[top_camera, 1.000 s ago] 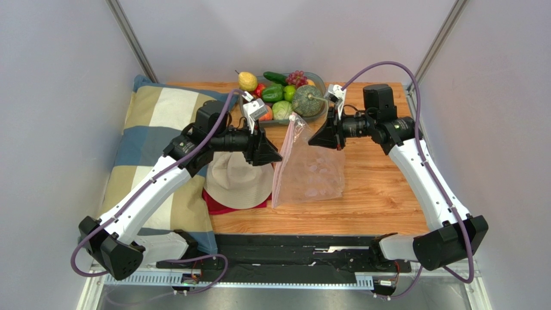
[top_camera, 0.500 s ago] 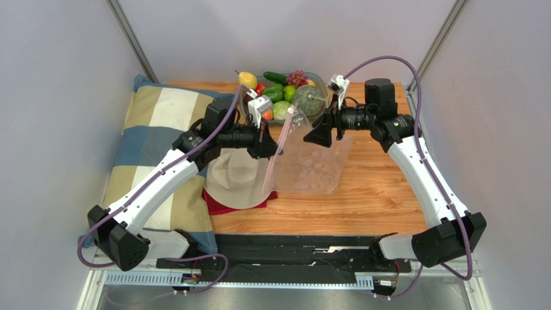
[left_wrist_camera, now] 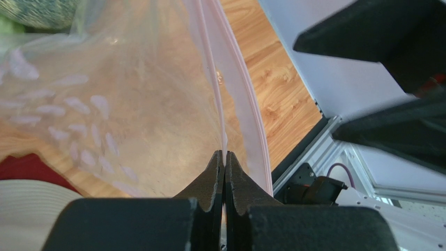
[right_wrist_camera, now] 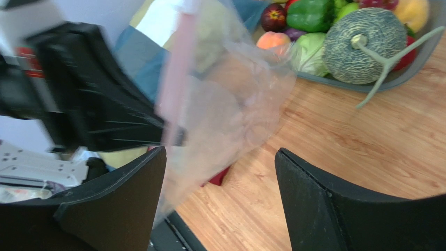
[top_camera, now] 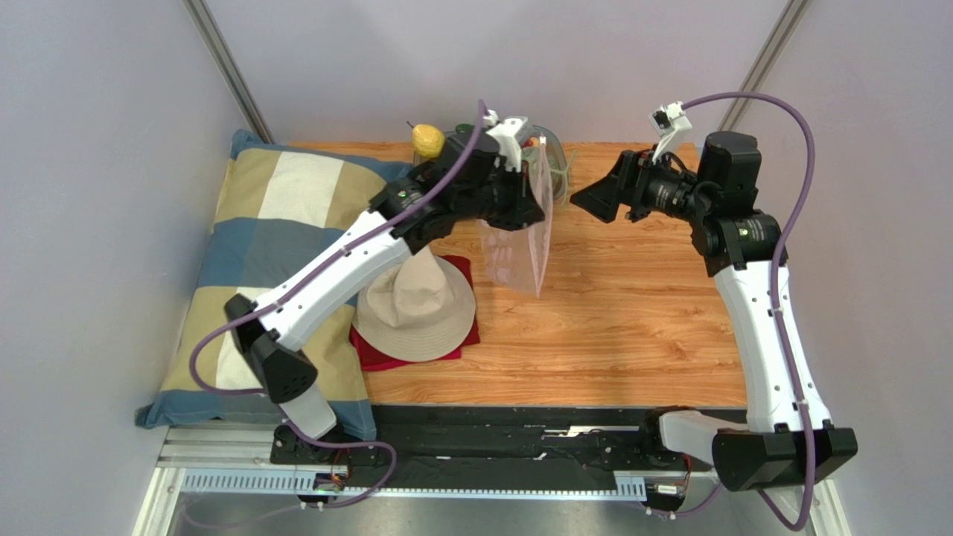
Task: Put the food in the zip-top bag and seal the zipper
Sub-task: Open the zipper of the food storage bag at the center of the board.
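Left gripper (left_wrist_camera: 224,155) pinched, right gripper (right_wrist_camera: 220,154) spread

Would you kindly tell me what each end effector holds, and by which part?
The left end effector pinches the zip-top bag by its pink zipper strip; the right end effector is open, holding nothing.

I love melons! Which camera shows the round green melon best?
Right wrist view: the round green netted melon shows whole. Left wrist catches only a blurry corner; from the top, the clear plastic bag hides it.
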Action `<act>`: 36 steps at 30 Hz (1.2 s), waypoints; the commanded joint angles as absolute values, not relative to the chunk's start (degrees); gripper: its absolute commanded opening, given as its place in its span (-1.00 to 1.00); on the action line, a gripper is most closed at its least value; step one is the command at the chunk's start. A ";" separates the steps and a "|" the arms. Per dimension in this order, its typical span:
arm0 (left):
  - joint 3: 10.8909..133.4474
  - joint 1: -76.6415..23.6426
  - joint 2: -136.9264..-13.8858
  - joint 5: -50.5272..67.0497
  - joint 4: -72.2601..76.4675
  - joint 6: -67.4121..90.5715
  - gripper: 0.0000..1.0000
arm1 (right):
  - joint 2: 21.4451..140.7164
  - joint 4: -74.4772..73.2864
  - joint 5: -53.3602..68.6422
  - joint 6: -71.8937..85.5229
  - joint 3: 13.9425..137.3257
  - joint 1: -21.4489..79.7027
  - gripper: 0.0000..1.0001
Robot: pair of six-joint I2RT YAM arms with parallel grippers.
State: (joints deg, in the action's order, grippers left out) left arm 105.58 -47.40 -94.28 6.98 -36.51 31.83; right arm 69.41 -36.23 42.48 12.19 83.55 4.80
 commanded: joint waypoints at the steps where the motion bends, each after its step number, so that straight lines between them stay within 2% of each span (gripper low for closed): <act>1: 112.05 -48.95 -100.53 2.29 -40.34 36.91 -1.00 | 66.01 -32.61 44.83 19.86 79.64 5.10 0.59; 8: 114.96 -49.48 -103.88 4.39 -37.88 38.76 -1.00 | 65.65 -33.92 36.15 15.12 74.27 7.82 0.57; 12: 114.52 -49.48 -103.80 5.54 -37.53 38.85 -1.00 | 68.02 -34.72 32.96 13.19 73.92 9.75 0.42; 15: 113.65 -49.48 -102.66 5.19 -37.70 37.71 -1.00 | 69.96 -36.38 32.34 11.34 74.44 10.19 0.05; 16: 113.21 -49.13 -102.05 4.92 -38.14 36.49 -1.00 | 70.22 -37.26 32.17 9.86 74.62 10.20 -0.21; 21: 109.08 -44.75 -96.52 6.76 -40.60 33.32 -1.00 | 70.58 -42.18 29.89 5.81 75.15 10.11 -0.96; 29: 107.41 -35.69 -91.67 12.64 -47.46 24.00 -1.00 | 72.68 -50.52 24.97 -2.01 80.76 8.09 -1.00; 36: 105.99 -35.77 -92.71 24.86 -43.95 22.76 -1.00 | 71.28 -60.02 26.72 -7.47 88.31 5.63 -1.00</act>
